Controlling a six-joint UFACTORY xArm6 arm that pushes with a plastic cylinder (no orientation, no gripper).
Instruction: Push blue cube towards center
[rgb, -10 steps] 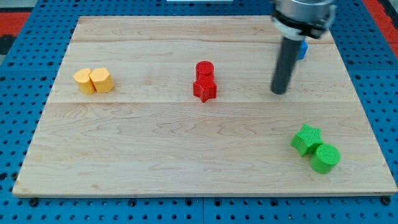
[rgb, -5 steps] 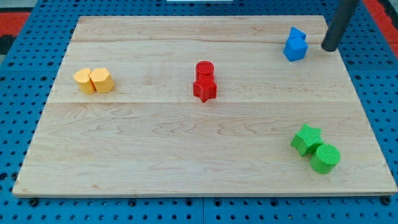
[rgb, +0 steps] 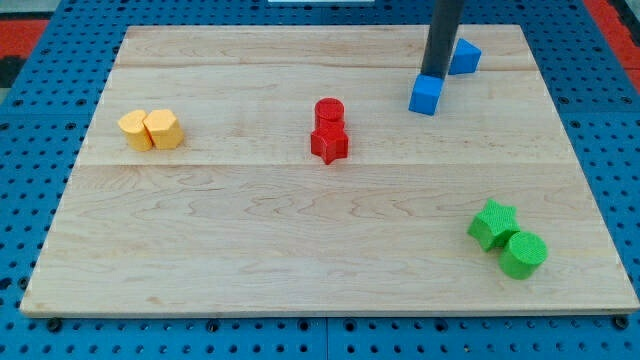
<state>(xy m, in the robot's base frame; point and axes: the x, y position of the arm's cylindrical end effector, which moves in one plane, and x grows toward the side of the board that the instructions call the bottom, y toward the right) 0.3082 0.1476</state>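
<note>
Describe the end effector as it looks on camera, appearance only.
No pincer: a straight, round rod, dark grey to black with a matte finish, entering from the view's top edge. No cables, labels or markings show on it. My tip is a plain blunt end, right at the top edge of the blue cube. The arm above the rod is out of frame.

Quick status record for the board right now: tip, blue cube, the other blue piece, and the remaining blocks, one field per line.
tip: my tip sits at the top edge of the blue cube, apparently touching it
blue cube: right of board centre, upper half
other blue block: near the top right, just right of the rod, apart from the cube
red blocks: cylinder directly above star-like block, touching, near centre
yellow blocks: pair side by side at the view's left
green blocks: star-like block and cylinder, bottom right
board: wooden board
</note>
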